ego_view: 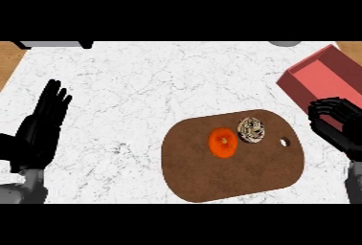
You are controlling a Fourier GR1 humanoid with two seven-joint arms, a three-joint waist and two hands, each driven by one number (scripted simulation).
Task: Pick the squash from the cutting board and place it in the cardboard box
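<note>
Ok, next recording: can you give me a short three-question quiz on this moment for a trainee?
1. True or false: the squash lies on the cutting board.
2. Fill in: the left hand, resting at the view's left, has ____ fingers (straight or curled).
3. Which is nearest the box? A) left hand B) right hand C) squash

Key: 1 true; 2 straight; 3 B.
</note>
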